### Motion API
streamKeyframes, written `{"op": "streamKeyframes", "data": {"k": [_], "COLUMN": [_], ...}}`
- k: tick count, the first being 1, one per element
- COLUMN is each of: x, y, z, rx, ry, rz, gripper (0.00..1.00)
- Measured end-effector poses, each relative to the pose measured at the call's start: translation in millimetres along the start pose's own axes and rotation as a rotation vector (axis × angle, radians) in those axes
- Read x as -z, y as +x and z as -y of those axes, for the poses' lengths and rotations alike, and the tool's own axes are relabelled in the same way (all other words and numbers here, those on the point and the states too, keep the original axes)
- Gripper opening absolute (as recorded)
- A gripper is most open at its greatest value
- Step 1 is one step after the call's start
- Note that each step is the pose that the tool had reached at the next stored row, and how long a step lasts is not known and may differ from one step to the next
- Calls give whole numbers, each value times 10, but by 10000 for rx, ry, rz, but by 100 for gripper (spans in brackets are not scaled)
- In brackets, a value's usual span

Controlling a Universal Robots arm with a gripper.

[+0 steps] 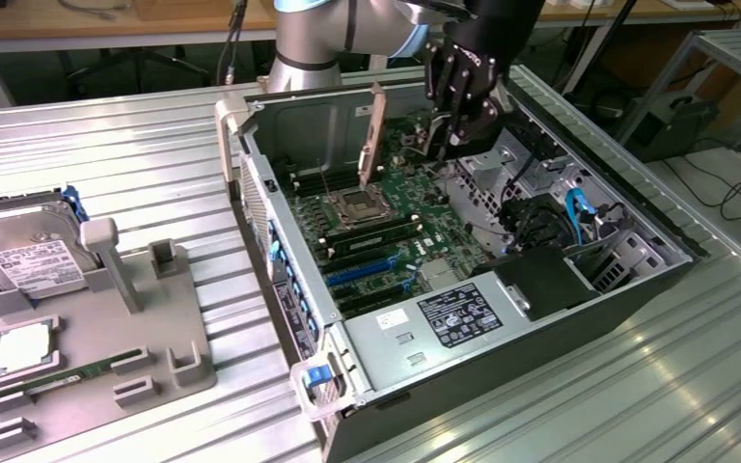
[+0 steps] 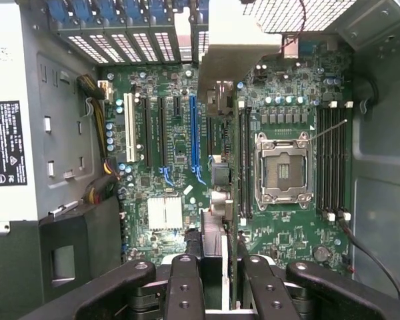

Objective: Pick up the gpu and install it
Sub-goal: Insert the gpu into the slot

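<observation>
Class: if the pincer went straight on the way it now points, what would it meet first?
Likely the motherboard, between the blue slot and the processor socket. The gpu gripped by the pincer reaches ahead and would probably touch first. Depth is unclear.

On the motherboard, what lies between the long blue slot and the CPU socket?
In the wrist view, the gpu, gripped edge-on in the hand, hangs across that stretch; black memory slots run alongside the socket.
</observation>
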State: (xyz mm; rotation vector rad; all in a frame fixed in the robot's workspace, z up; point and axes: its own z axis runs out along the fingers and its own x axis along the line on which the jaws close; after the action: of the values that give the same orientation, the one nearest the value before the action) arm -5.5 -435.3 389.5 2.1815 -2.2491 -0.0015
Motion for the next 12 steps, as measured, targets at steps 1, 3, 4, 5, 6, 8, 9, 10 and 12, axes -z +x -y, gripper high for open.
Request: {"op": "streamKeyframes", "data": {"k": [1,3,4,5,6,8,9,10,12], "x": [-9,-16,-21,-30,-33,-46,-59,-73,-114], "y": [0,0,0,0,0,0,1,3,5], "z": [0,0,0,0,0,0,0,1,1], "rx": [0,0,0,0,0,0,-1,0,1], "ry": [0,0,0,0,0,0,0,0,0], "rz": [0,0,0,0,1,0,0,0,1], "gripper": [28,28,28,28,28,28,28,28,28]}}
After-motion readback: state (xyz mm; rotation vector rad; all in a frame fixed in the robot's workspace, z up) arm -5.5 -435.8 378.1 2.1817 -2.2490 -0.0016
